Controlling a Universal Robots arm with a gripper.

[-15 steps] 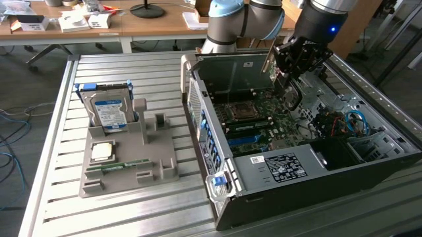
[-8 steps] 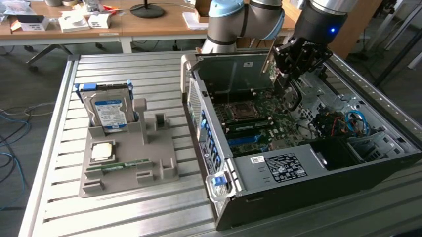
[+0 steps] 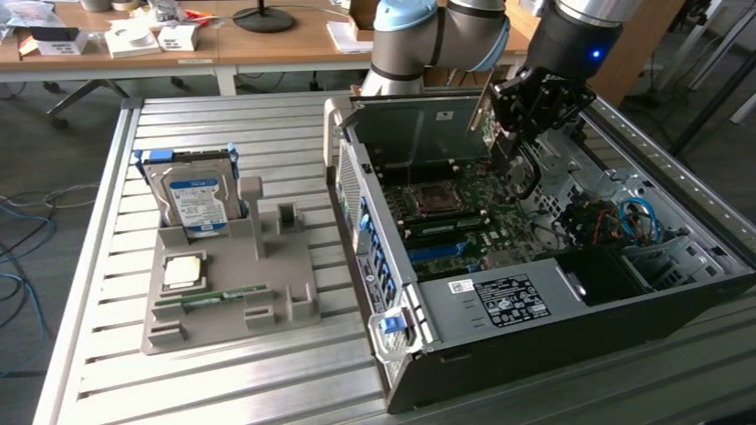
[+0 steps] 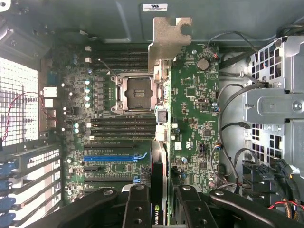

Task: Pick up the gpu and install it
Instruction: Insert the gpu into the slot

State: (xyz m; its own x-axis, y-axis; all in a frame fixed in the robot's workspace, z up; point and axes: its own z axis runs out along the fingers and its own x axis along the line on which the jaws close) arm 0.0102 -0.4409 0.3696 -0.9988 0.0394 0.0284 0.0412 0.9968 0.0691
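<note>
GPU (image 4: 162, 118) is held edge-on in the pincer (image 4: 161, 205), whose fingers (image 4: 137, 206) are clamped on its two flat faces, with its metal bracket at the far end. The card hangs over the motherboard (image 4: 194, 118) inside the open computer case (image 3: 497, 301), just beside the empty CPU socket (image 4: 135, 92). On the slatted desk (image 3: 236, 372), a grey holder (image 3: 272, 266) carries the hard drive (image 3: 195, 199).

One computer case (image 3: 520, 354), one motherboard (image 4: 194, 118), one CPU socket (image 4: 136, 92), one long blue slot (image 4: 114, 157) (black slots too crowded to count). One gpu (image 4: 160, 183), one gripper (image 4: 161, 202), one arm (image 3: 437, 35). One grey tray (image 3: 278, 266), one hard drive (image 3: 195, 197), one CPU chip (image 3: 182, 272), one memory stick (image 3: 212, 298).
</note>
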